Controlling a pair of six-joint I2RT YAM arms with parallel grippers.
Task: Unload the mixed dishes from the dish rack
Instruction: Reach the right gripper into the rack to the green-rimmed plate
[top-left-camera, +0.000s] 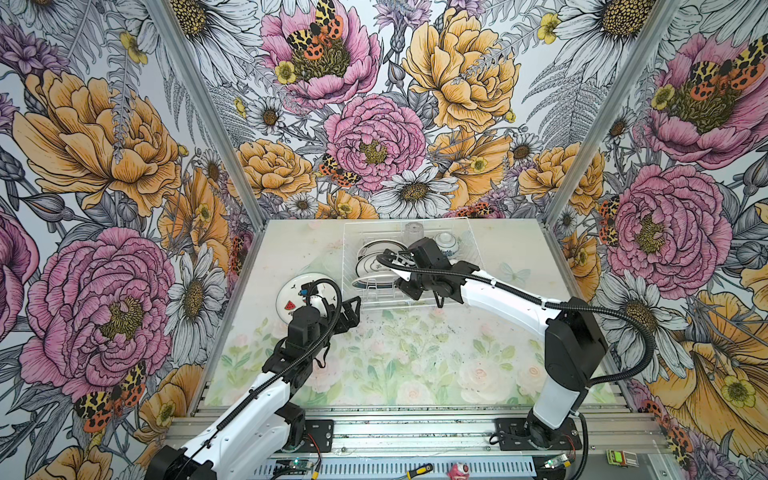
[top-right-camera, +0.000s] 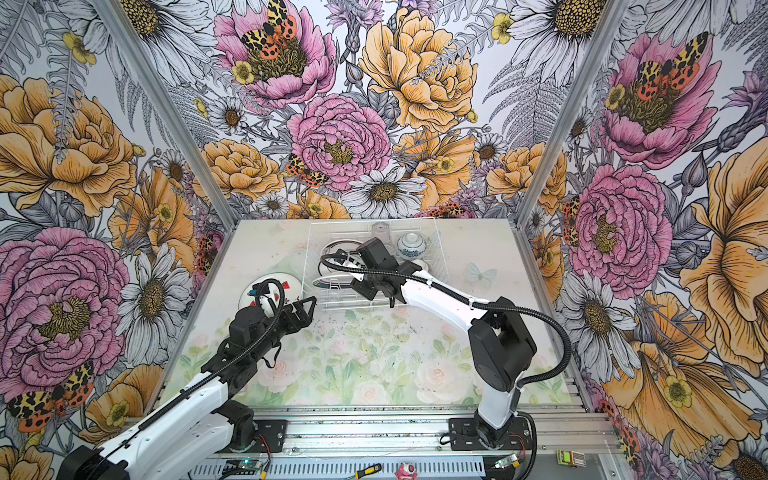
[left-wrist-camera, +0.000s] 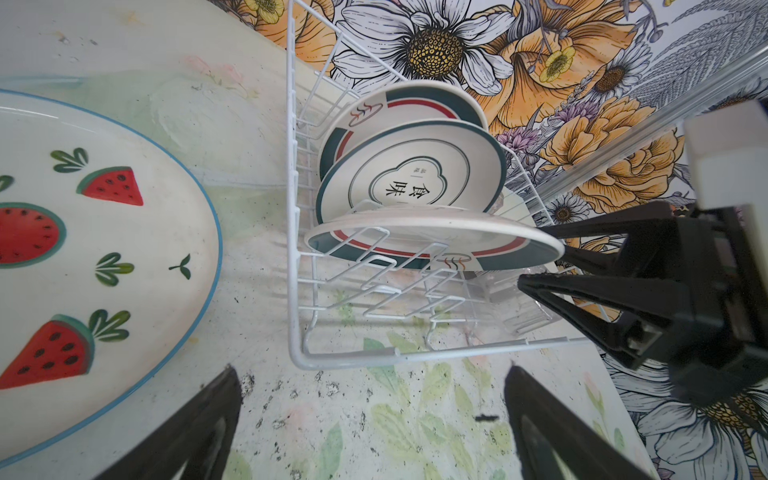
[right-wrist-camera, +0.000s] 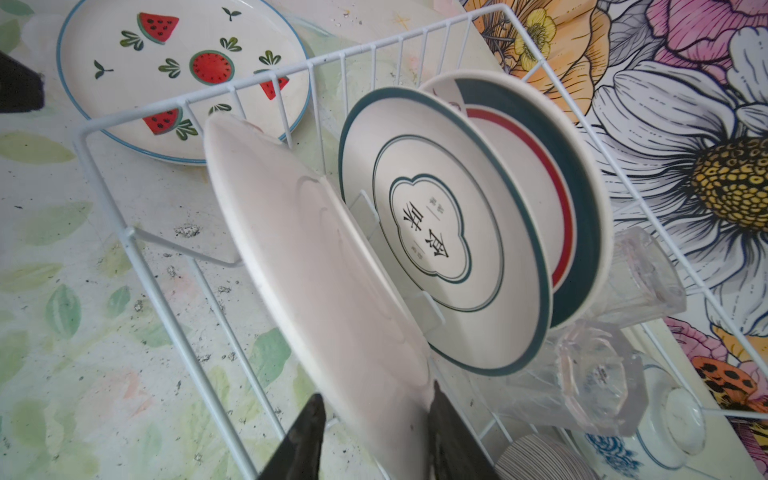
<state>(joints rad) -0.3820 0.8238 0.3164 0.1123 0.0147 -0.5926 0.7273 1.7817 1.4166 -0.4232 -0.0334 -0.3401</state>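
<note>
The white wire dish rack (top-left-camera: 345, 266) (left-wrist-camera: 293, 208) (right-wrist-camera: 101, 178) stands at the back of the table. Three dark-rimmed white plates stand in its slots. My right gripper (top-left-camera: 400, 284) (top-right-camera: 356, 286) (right-wrist-camera: 374, 415) is part open around the right rim of the front plate (right-wrist-camera: 311, 257) (left-wrist-camera: 415, 224) (top-left-camera: 365, 283), which leans more than the two plates behind it (right-wrist-camera: 440, 232). Clear glass tumblers (right-wrist-camera: 582, 374) and a small blue-patterned bowl (top-left-camera: 446, 243) (right-wrist-camera: 665, 419) sit in the rack's right half. My left gripper (top-left-camera: 355, 313) (left-wrist-camera: 372, 374) hangs open and empty at the rack's front left corner.
A watermelon-print plate (top-left-camera: 291, 299) (left-wrist-camera: 83, 249) (right-wrist-camera: 187, 62) lies flat on the table just left of the rack, partly under my left arm. A striped bowl (right-wrist-camera: 536, 457) lies in the rack by my right gripper. Floral walls close in the table on three sides.
</note>
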